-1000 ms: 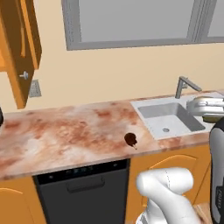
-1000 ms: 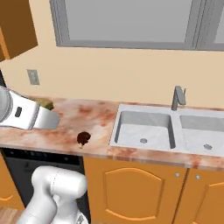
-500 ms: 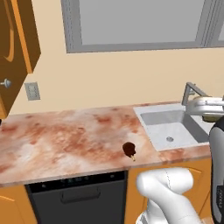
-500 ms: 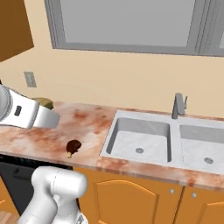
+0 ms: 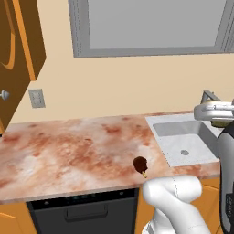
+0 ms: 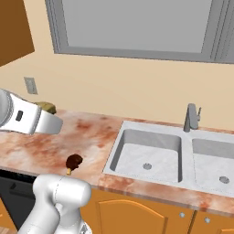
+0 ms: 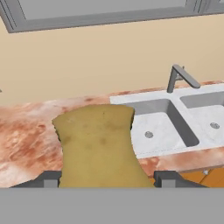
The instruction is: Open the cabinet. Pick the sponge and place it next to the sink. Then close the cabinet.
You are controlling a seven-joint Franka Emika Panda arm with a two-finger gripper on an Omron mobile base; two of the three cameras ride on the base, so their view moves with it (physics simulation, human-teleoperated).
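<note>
Now you are carrying the sponge (image 7: 98, 146).
Your gripper (image 7: 103, 180) is pinching it above the counter (image 7: 26, 131), left of the sink (image 7: 162, 127).

Pincer (image 7: 105, 186) closed on the sponge (image 7: 98, 146) — the olive-yellow block rises from between the two dark fingertips (image 7: 48, 179), one tip flanking each lower corner. In the left base view the white wrist sits level at far right above the dark forearm — the base link bulks white at the bottom. In the right base view the white forearm enters from the left.
</note>
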